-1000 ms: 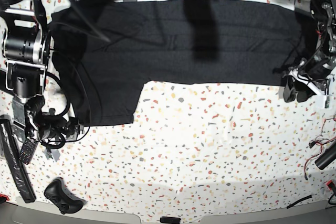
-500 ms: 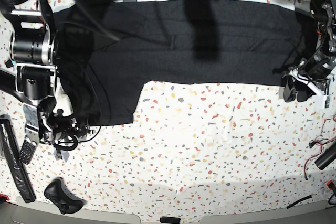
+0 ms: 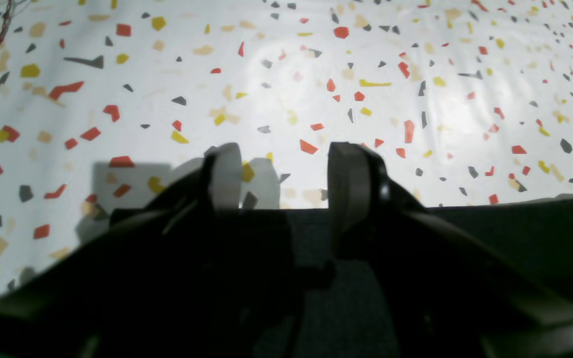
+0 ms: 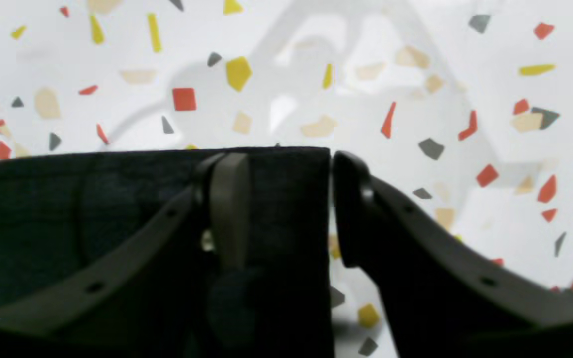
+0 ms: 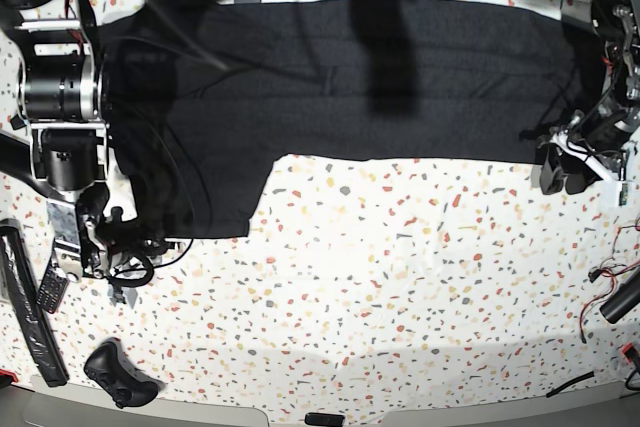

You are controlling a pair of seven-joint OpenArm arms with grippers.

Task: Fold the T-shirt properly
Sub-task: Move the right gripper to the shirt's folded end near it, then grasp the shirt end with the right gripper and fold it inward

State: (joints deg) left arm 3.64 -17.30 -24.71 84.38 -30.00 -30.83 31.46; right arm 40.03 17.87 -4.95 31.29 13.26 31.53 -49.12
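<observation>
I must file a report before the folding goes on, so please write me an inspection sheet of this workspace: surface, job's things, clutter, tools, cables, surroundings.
Surface: white tabletop with coloured terrazzo flecks, flat.
Job's things: large black cloth T-shirt spread along the far side, one sleeve hanging toward the near left.
Clutter: black game controller, black remote with buttons, long black bar, all near left.
Tools: left tool open over the shirt's edge; right tool open, one finger over the sleeve hem.
Cables: thin red wires at the right edge.
Surroundings: nothing seen.
</observation>
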